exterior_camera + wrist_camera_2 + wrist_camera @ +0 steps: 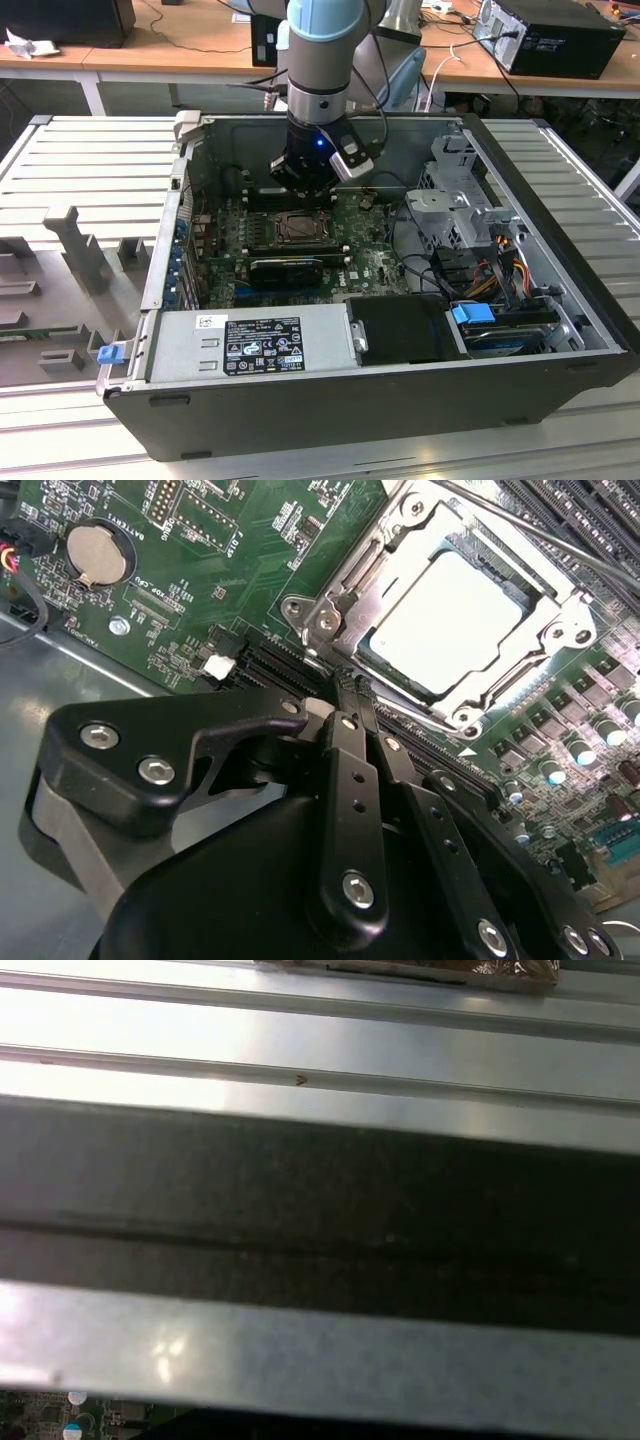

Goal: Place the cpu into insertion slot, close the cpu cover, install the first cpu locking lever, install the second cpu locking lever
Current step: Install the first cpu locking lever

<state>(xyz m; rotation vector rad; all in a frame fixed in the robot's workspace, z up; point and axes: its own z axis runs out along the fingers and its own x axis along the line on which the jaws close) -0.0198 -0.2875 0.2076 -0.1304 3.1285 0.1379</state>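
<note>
We see the cpu [450, 620] seated in the insertion slot [560, 670], the cpu cover [400, 555] closed. One lever [520, 525] looks down; 2nd lever status unclear. Gripper [350, 695] fingers pressed together, empty, just beside slot.

In the exterior view the gripper was above and behind the insertion slot [298, 229], where the cpu was too small to tell apart. In the second wrist view the gripper [350, 685] body covered the near motherboard [200, 560], and the picture's edge cut off the cpu cover [560, 600]. The first wrist view was blurred; a case wall [320, 1220] blocked it.
</note>
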